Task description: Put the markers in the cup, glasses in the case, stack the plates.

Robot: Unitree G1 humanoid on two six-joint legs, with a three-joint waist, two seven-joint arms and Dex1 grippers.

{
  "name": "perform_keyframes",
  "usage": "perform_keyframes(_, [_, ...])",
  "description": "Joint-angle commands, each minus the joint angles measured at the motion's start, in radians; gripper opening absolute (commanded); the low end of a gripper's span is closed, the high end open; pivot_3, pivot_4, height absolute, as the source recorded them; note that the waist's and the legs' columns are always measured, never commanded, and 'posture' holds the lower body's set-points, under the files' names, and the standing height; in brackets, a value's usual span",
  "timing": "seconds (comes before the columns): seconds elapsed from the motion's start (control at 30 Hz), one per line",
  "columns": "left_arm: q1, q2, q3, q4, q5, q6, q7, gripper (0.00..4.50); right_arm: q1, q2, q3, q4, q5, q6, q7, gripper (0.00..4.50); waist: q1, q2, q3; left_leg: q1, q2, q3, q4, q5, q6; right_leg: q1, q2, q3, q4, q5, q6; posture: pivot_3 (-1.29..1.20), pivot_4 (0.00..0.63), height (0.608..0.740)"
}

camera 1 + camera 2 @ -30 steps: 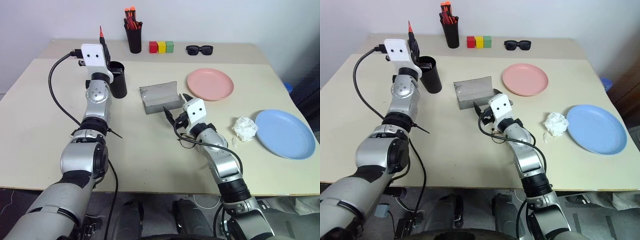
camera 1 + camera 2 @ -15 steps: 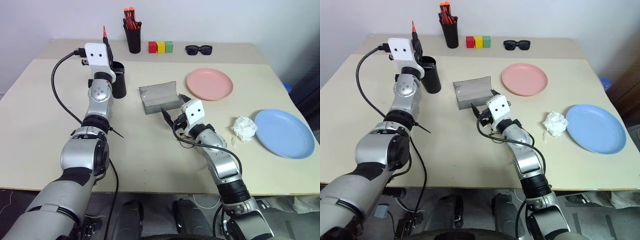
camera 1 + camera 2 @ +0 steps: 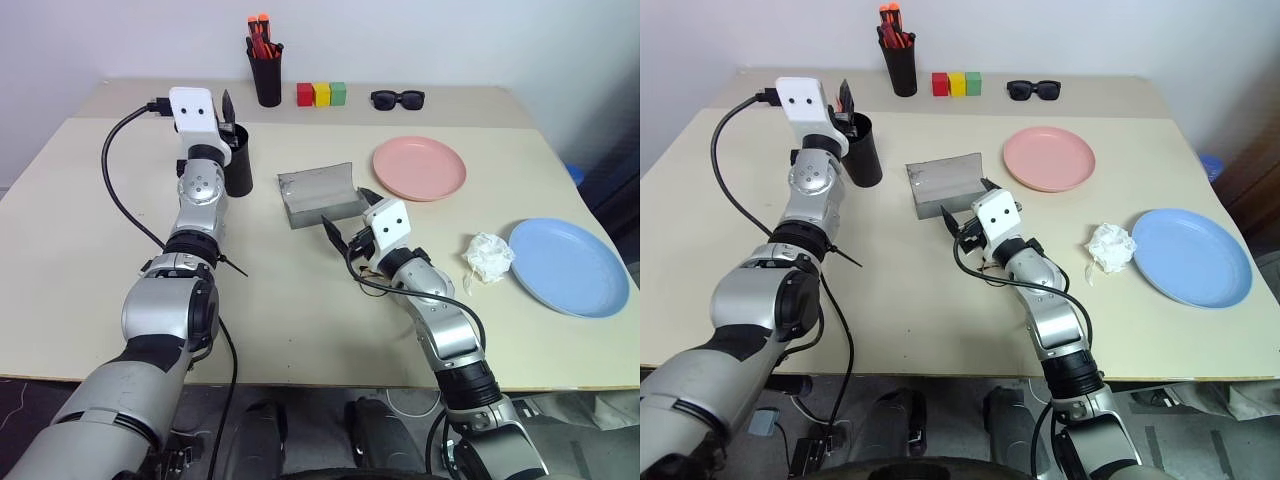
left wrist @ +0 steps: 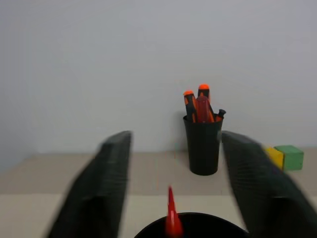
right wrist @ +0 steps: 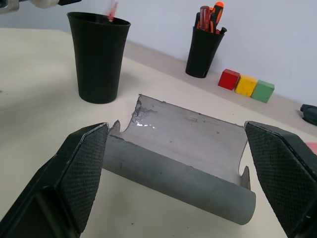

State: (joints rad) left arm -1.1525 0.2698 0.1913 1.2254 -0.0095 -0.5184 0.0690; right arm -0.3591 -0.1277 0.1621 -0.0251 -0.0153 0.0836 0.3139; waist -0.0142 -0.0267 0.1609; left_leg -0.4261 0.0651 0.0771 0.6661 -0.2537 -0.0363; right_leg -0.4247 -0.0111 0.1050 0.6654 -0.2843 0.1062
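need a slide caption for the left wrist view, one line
Left end effector open above the black cup, a red marker dropping tip-up into it; pen holder of orange-handled screwdrivers behind.

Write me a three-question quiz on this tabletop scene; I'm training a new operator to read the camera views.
1. True or false: the pink plate sits stacked on the blue plate.
2. Which thing is the left gripper directly over?
A. grey case
B. black cup
C. sunglasses
3. Fill in: the red marker is dropping into the ____.

Key:
1. False; they lie apart on the table.
2. B.
3. Cup; its red tip shows at the rim between the open fingers.
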Motion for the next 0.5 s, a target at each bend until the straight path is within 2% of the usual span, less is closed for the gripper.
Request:
perform_keyframes(0.03, [-0.022, 0.004, 0.005, -0.014, -0.001, -0.025, 0.006, 3.41, -0.006, 0.009, -0.002, -0.050, 0.017, -0.003, 0.005, 4.50, 0.000, 0.000, 0.000, 0.000, 0.000, 0.000, 0.000, 0.000, 0.000, 0.000, 0.000, 0.000, 0.000, 0.000, 0.000, 0.00, 0.150, 0.725])
perform_keyframes(0.23, [-0.029, 0.019, 0.030, -0.064, -0.030, -0.033, 0.000, 3.41, -0.016, -0.009, -0.003, -0.074, 0.035, 0.032, 0.046, 4.50, 0.000, 0.000, 0.000, 0.000, 0.000, 0.000, 0.000, 0.000, 0.000, 0.000, 0.000, 0.000, 0.000, 0.000, 0.000, 0.00, 0.150, 0.725])
perform_keyframes(0.33, [-0.005, 0.088, 0.048, -0.171, -0.049, 0.069, -0.011, 3.41, -0.008, -0.078, -0.008, -0.129, 0.072, 0.079, 0.140, 4.50, -0.005, 0.000, 0.000, 0.000, 0.000, 0.000, 0.000, 0.000, 0.000, 0.000, 0.000, 0.000, 0.000, 0.000, 0.000, 0.00, 0.150, 0.725])
perform_keyframes(0.47, [0.128, 0.170, 0.061, -0.405, -0.079, 0.315, -0.059, 3.41, 0.007, -0.163, -0.010, -0.171, 0.110, 0.085, 0.237, 4.50, -0.009, 0.000, 0.000, 0.001, 0.001, 0.000, -0.001, 0.000, 0.000, 0.000, 0.000, 0.000, 0.001, 0.000, 0.000, 0.00, 0.150, 0.725])
perform_keyframes(0.5, [0.168, 0.185, 0.060, -0.472, -0.083, 0.368, -0.071, 3.98, 0.011, -0.176, -0.011, -0.177, 0.121, 0.085, 0.255, 4.50, -0.010, 0.001, 0.000, 0.001, 0.001, 0.000, -0.001, 0.000, 0.000, 0.000, 0.000, 0.000, 0.001, 0.000, 0.000, 0.00, 0.150, 0.725])
